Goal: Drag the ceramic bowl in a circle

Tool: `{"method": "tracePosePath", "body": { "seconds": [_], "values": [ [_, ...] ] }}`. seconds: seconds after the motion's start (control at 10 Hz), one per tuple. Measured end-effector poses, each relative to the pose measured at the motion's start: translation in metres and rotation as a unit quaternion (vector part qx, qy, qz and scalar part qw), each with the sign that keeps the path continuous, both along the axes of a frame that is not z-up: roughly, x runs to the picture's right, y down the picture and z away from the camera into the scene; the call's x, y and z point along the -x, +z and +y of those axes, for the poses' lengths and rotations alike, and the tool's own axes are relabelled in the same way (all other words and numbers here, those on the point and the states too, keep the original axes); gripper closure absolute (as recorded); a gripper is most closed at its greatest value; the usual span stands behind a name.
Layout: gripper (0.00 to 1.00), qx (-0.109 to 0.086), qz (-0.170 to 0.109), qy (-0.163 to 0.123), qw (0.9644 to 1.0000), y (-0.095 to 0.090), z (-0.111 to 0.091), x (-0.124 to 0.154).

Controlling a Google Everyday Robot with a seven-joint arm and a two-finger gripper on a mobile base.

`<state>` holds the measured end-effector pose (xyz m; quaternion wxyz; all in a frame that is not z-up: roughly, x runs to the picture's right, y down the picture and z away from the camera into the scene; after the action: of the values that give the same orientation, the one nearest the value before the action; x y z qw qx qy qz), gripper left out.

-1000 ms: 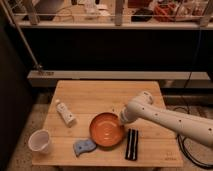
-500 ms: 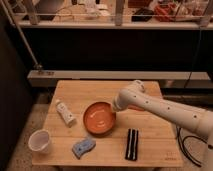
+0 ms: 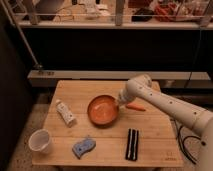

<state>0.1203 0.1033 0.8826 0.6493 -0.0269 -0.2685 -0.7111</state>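
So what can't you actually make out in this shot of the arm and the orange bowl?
- Gripper, camera view: at the ceramic bowl's right rim; the arm's own wrist hides its hold.
- Orange object, right of the bowl: partly behind the arm, too blurred to identify.
- White bottle: label too small to read.
- Arm's base: cut off by the right edge.
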Motion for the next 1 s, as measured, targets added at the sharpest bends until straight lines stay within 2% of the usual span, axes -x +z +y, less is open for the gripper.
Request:
{"method": "tracePosePath", "body": {
  "seconds": [0.3,0.6,0.8,1.0],
  "values": [
    [0.99,0.015,0.027,0.039,0.9987,-0.007,0.018,-0.059],
    [0.99,0.029,0.031,0.055,0.9976,-0.029,0.052,-0.084],
    [0.99,0.032,0.011,0.039,0.9987,-0.051,0.078,-0.078],
    [0.99,0.027,-0.012,0.002,0.9996,-0.067,0.095,-0.052]
  ]
}}
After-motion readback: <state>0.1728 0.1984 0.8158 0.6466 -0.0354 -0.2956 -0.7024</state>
